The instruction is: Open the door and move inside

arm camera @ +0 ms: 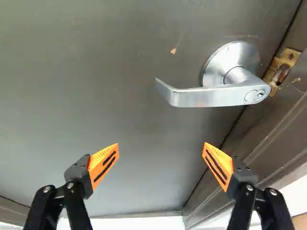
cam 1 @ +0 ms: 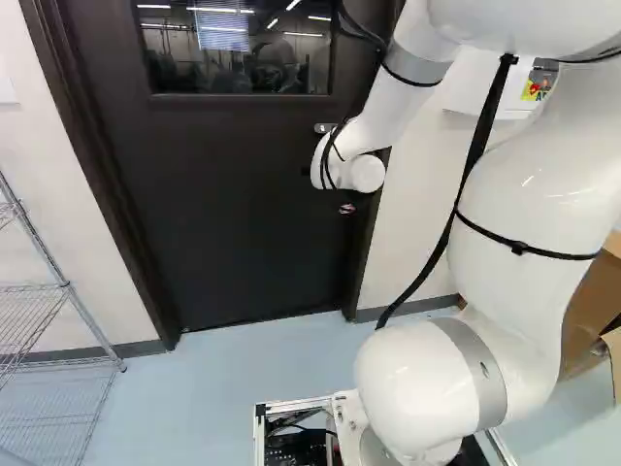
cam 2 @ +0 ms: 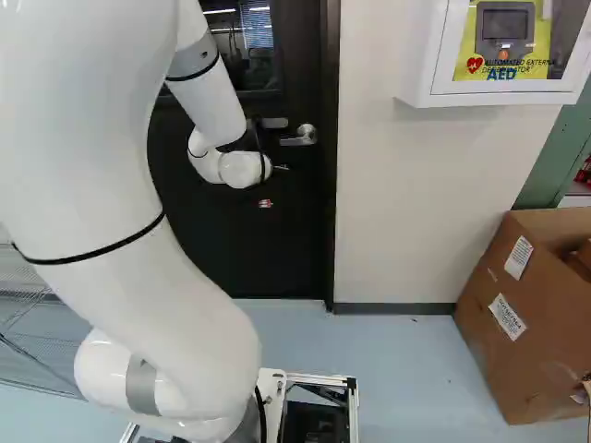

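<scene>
Before turning silver, curved metal lever [arm camera: 211, 97], need to bring black, orange-padded gripper [arm camera: 161, 148], spread wide parallel to lever's long axis, up from below-left of lever in right base view.

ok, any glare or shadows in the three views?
Left base view: bright light strips in the door window, small highlights on the arm; right base view: faint shadow under the wall cabinet; wrist view: soft sheen on the door, lever handle shiny but readable.
</scene>
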You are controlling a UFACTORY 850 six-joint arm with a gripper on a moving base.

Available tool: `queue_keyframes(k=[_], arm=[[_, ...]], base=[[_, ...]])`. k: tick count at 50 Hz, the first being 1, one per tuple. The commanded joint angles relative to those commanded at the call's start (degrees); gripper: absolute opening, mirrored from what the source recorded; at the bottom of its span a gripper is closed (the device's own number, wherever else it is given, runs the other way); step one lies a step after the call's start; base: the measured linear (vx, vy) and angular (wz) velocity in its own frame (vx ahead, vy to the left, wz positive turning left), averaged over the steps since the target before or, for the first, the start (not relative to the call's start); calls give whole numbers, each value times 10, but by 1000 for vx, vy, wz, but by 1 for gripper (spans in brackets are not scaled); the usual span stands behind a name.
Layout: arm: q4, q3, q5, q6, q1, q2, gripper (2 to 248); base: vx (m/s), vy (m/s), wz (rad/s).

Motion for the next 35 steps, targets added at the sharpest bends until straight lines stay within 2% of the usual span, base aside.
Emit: queue_keyframes(k=[23,35], arm=[[70,-70,-11,0,-3,-64,247],[80,-108,-14,0,-4,-97,247]], base=[[0,0,0],[0,0,0]])
